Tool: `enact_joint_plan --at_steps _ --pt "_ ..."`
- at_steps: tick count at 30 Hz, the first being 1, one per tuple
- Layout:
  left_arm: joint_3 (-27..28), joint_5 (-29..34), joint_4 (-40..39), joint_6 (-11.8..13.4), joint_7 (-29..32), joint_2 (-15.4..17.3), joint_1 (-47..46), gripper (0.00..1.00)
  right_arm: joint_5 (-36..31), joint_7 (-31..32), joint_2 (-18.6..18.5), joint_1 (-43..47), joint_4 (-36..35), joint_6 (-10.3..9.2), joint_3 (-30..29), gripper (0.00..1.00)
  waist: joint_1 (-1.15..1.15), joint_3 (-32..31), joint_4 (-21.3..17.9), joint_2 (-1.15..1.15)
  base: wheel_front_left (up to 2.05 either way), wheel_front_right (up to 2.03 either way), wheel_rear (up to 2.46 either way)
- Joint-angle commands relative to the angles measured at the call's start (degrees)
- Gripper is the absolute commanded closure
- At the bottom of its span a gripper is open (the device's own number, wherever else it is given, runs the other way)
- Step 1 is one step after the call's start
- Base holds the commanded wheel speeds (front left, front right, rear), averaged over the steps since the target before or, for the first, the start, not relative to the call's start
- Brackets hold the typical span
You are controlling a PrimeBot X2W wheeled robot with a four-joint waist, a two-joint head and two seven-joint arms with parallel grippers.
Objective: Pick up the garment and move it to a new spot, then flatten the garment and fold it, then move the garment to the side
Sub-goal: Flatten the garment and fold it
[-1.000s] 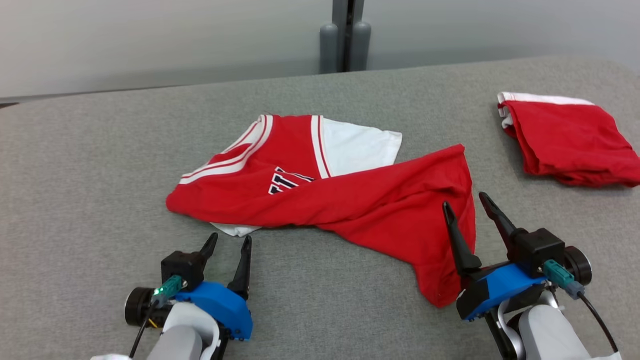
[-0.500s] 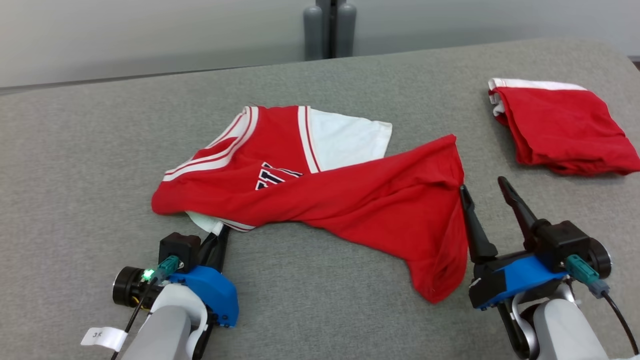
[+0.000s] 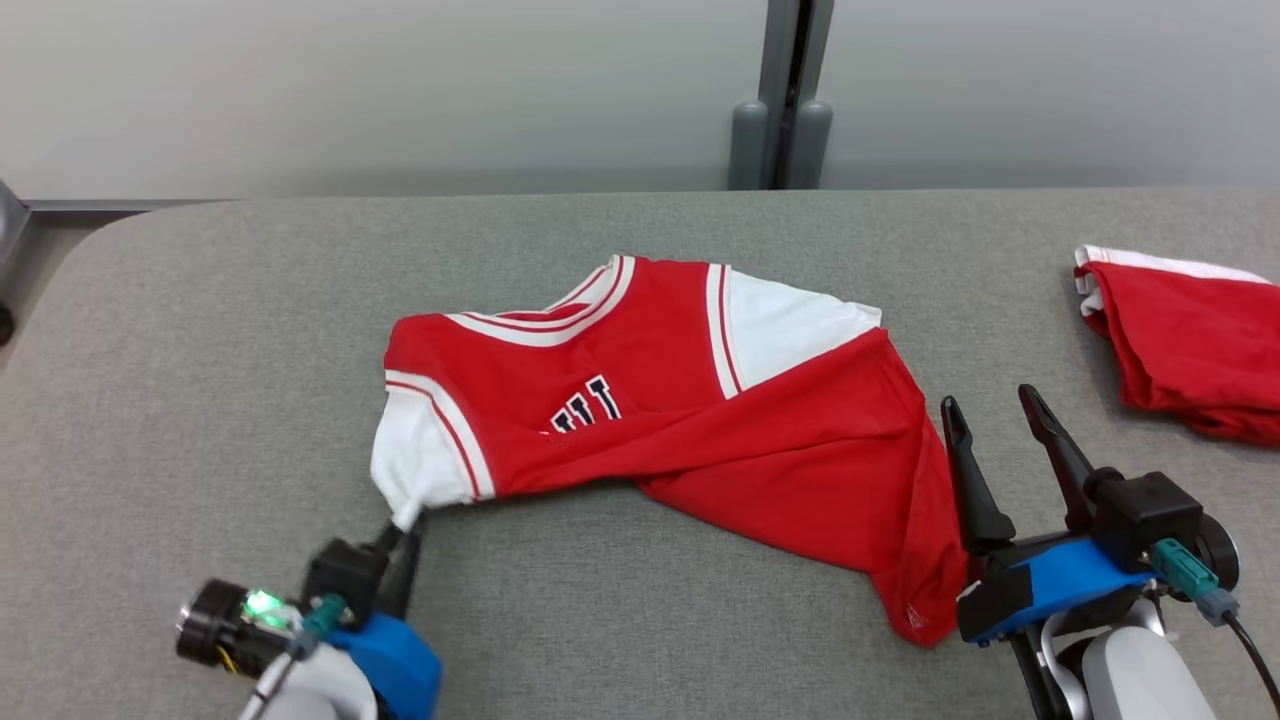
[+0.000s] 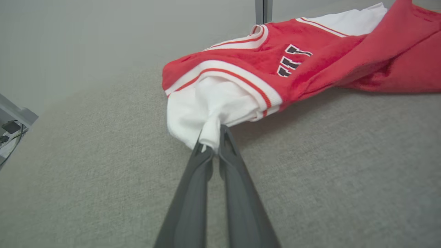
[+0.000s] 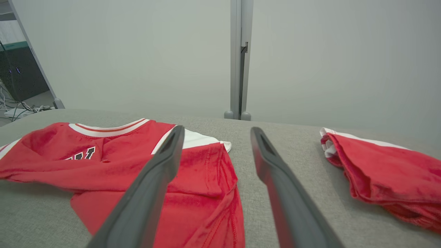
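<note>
Dark tapered fingers [image 3: 968,470], blue wrist housings [image 3: 1060,585], teal plugs [image 3: 1178,568], green light [image 3: 262,603]

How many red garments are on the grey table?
2. One jersey lies crumpled in the middle of the table, its white sleeve pinched in the left hand. The other garment sits folded at the far right, partly cut off by the head view's edge.

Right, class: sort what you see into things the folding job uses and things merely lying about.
Job:
red-and-white jersey
left tool, shut on its white sleeve
right tool, open beside it

Lying about:
folded red garment on the right
grey post behind the table
</note>
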Motion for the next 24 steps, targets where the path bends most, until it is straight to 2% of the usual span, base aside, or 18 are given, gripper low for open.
enact_joint_plan --at_steps 1,7,13,14,15,16,19,24 --pt "-0.9 0.4 -1.8 0.5 1.3 0.2 2.2 1.00 0.4 -0.4 -0.1 1.3 0.3 0.00 -0.2 0.00 0.00 -0.2 0.3 0.00 0.00 0.00 0.00" --pt "-3.8 -0.7 -9.6 0.3 8.0 -0.5 10.1 1.00 0.4 -0.6 0.0 2.3 1.0 0.00 -1.3 0.00 0.00 -0.5 0.7 0.00 0.00 0.00 0.00" --pt "-4.1 -2.9 -12.8 1.2 7.9 -3.5 12.4 1.00 -0.5 -0.4 0.0 2.4 1.2 0.00 -2.6 0.00 0.00 -0.5 -0.1 0.00 0.00 0.00 0.00" --pt "-4.2 -3.3 -13.1 1.2 7.4 -4.0 12.4 0.76 -0.5 -0.4 0.0 2.4 1.2 0.00 -2.8 0.00 0.00 -0.6 -0.3 0.00 0.00 0.00 0.00" --pt "-3.9 -4.0 -13.4 1.3 6.7 -4.7 12.3 0.47 -0.6 -0.4 0.0 2.4 1.2 0.00 -2.8 0.00 0.00 -0.6 -0.5 0.00 0.00 0.00 0.00" --pt "-3.5 -4.8 -13.8 1.2 5.8 -5.4 12.2 0.00 -0.5 -0.3 0.0 2.5 1.2 0.00 -2.7 0.00 0.00 -0.6 -0.6 0.00 0.00 0.00 0.00" --pt "-1.4 -8.0 -15.3 0.7 2.6 -6.9 11.7 0.00 -0.3 -0.2 0.0 2.7 1.1 0.00 -2.7 0.00 0.00 -0.5 -0.9 0.00 0.00 0.00 0.00" --pt "2.8 -10.8 -17.3 1.7 0.3 -5.4 11.1 0.00 -0.3 -0.1 0.0 2.6 0.7 0.00 -2.6 0.00 0.00 -0.2 -1.4 0.00 0.00 0.00 0.00"
